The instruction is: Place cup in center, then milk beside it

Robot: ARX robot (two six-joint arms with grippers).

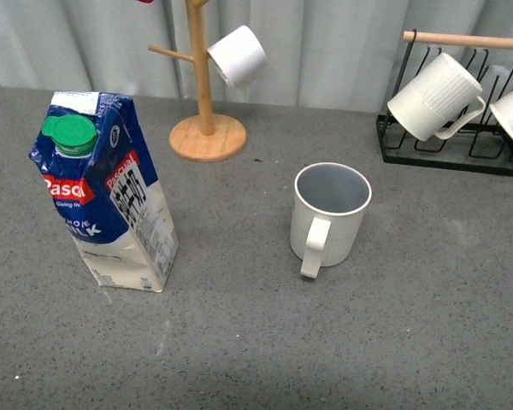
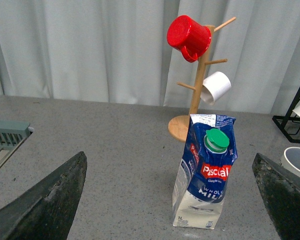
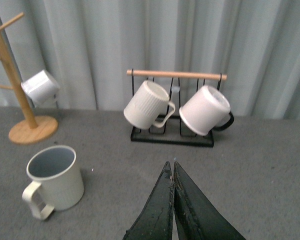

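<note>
The cup (image 1: 329,213), cream-white with a grey-blue inside, stands upright near the middle of the grey table, handle toward me. It also shows as the cup (image 3: 55,181) in the right wrist view. The milk (image 1: 107,192), a blue and white carton with a green cap, stands to the cup's left, leaning slightly. In the left wrist view the milk (image 2: 205,172) stands ahead of my open left gripper (image 2: 172,200), between its wide-apart fingers (image 2: 50,200) but beyond them. My right gripper (image 3: 171,167) is shut on nothing, off to the cup's side. Neither arm shows in the front view.
A wooden mug tree (image 1: 207,128) at the back holds a white mug (image 1: 237,55) and a red mug (image 2: 188,36). A black wire rack (image 1: 449,149) at the back right carries a ribbed white mug (image 1: 432,96) and another white mug (image 3: 205,110). A grey tray edge (image 2: 7,135) lies far left.
</note>
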